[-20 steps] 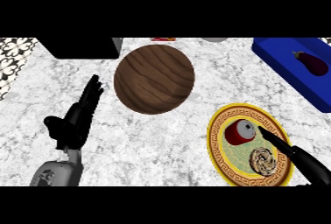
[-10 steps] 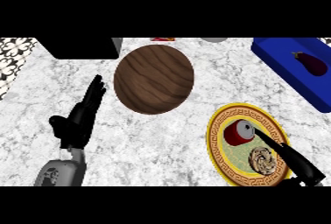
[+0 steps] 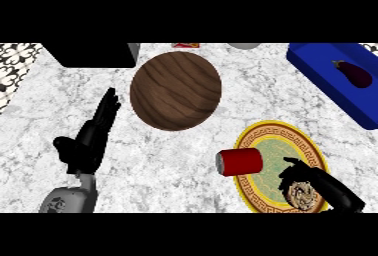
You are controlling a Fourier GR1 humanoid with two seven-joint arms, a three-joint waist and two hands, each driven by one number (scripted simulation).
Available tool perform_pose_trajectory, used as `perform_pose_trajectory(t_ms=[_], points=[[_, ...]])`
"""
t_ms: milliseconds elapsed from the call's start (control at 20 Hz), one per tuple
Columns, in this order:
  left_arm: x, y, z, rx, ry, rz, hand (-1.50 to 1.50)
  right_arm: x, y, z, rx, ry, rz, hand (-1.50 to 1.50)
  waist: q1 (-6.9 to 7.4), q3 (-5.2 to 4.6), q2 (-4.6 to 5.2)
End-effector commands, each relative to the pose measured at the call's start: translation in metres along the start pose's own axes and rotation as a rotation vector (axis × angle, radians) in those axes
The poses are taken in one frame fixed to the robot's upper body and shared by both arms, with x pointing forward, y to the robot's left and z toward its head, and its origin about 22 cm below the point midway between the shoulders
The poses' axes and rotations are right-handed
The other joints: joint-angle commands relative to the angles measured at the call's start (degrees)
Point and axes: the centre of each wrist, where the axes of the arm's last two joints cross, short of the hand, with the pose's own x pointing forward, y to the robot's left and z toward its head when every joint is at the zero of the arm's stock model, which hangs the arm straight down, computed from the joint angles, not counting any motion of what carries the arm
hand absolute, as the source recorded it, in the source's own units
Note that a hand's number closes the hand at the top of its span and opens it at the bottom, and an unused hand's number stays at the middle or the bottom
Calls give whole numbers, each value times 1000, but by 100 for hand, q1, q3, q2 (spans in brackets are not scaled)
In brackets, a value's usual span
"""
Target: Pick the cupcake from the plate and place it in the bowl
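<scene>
1. Right hand [image 3: 314, 182]: the fingers are curled in over the lower right part of the plate [image 3: 255, 131] and are closing round the cupcake. The red can is outside their curl.
2. Red can: the body appears to lie on its side, just left of the right hand's fingertips and apart from them. It sits across the plate's left rim, with its pale end towards the counter [image 3: 170, 170].
3. Bowl [image 3: 176, 91]: the wooden bowl stands well up and left of the right hand's fingers, and just right of the left hand's fingertips.
4. Left hand [image 3: 92, 135]: the fingers are straight and together and hold nothing. It rests at the view's left.
5. Risk, rolling: on its side at the rim, the red can is likely to roll off onto the counter if the fingers brush it from the right.
6. Risk, poor grasp: a round body taken side-on may slip or turn between thumb and fingers. It could then tip out short of the bowl on the way over.
7. Risk, plate: fingers pressing down at the plate's edge may shift it and carry the cupcake out of reach.
8. Cupcake: the brownish swirl beneath the curled fingers is the cupcake, not the plate's pattern.
9. Cut off: the right forearm leaves at the lower edge. The palm side of the fingers is hidden, and so is the depth of the bowl.
</scene>
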Motion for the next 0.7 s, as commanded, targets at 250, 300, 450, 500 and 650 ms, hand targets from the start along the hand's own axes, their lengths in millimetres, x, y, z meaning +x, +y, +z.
perform_pose_trajectory(t_ms=[250,300,450,500,650], points=[[3,-5,-3,-31,-6,1,0,109,91,-101,-133,-36,-161,150,228,54,52],[0,-8,-2,-51,0,1,0,114,90,-106,-151,-43,-149,150,302,54,86],[1,-15,-7,-63,-17,5,0,147,100,-123,-193,-60,-143,150,358,60,93],[3,-15,-6,-68,-9,10,0,159,96,-129,-237,-90,-134,150,454,66,66],[4,-20,-8,-77,-8,21,0,192,105,-136,-327,-173,-174,150,494,75,62]])
